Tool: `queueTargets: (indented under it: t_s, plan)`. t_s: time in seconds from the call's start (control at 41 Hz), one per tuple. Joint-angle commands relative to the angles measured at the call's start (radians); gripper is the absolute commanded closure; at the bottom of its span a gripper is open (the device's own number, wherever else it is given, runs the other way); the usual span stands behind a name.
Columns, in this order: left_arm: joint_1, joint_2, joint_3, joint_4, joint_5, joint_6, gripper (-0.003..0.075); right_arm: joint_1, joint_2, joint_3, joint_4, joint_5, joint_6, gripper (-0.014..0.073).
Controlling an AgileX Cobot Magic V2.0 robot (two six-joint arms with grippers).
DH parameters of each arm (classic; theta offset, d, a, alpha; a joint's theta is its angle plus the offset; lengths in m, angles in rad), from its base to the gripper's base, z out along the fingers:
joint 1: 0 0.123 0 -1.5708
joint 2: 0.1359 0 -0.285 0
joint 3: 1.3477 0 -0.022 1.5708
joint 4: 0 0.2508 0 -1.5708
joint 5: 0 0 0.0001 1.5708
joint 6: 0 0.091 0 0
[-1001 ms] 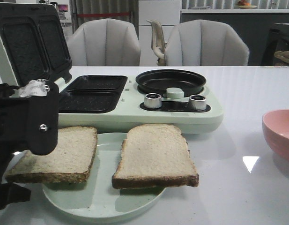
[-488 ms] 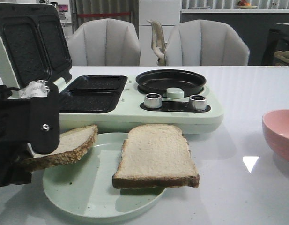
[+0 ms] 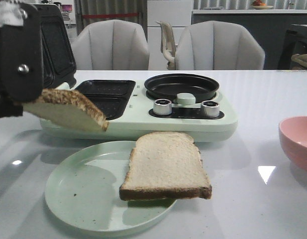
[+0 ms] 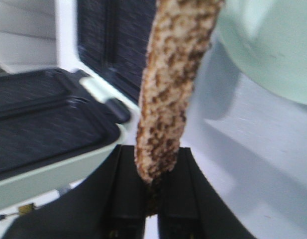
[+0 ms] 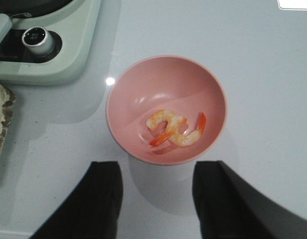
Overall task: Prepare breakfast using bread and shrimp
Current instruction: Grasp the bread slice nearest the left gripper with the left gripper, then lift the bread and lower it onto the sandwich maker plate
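two slices of bread are in your front view: one slice [image 3: 68, 108] hangs at the left of the frame, clamped by its edge in the left gripper [image 4: 152, 199] above the table and in front of the open sandwich maker [image 3: 138, 107], and the other slice [image 3: 165, 166] lies on the pale green plate [image 3: 78, 199] at the lower centre. the right gripper [image 5: 155, 199] has its fingers wide apart and holds nothing, with the pink bowl [image 5: 165, 74] just beyond them. the shrimp [image 5: 175, 129] lies inside that bowl.
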Motion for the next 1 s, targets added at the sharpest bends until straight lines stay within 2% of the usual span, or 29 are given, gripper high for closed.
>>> queueTargets:
  t_s: [0.0,0.22,0.488,0.732,0.976]
  plan:
    - [0.007,-0.038,-0.07,0.085,0.056,-0.014,0.0619,0.0,0.001,-0.031,-0.006,-0.061,-0.005,0.0146]
    - [0.139,0.062,-0.235,0.139,-0.005,-0.014,0.062,0.0,0.001,-0.031,-0.006,-0.061,-0.005,0.0146]
    - [0.321,0.29,-0.508,0.146,-0.182,-0.014,0.0619,0.0,0.001,-0.031,-0.006,-0.061,-0.005,0.0146]
    - [0.411,0.495,-0.76,0.149,-0.226,-0.01,0.0619,0.0,0.001,-0.031,-0.006,-0.061,-0.005,0.0146]
    - [0.464,0.656,-0.941,0.15,-0.261,0.097,0.0619,0.0,0.001,-0.031,-0.006,-0.061,-0.005,0.0146]
